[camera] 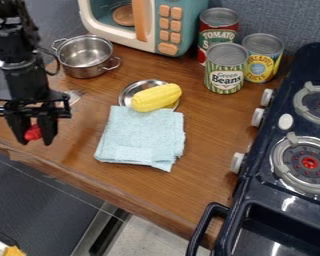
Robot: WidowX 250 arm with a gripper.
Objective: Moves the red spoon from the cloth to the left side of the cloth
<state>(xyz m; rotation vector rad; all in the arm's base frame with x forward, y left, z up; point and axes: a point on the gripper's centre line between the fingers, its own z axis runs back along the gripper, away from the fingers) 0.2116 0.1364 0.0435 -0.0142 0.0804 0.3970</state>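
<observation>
Though glossy, wooden counter (213,127) beside grey wall (283,17)

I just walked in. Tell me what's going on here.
A robot's black gripper has the red spoon between its fingers, left of the folded light-blue cloth on the wooden counter. Whether the spoon touches the counter, I can't tell. A yellow corn cob lies by the cloth's far edge.
</observation>
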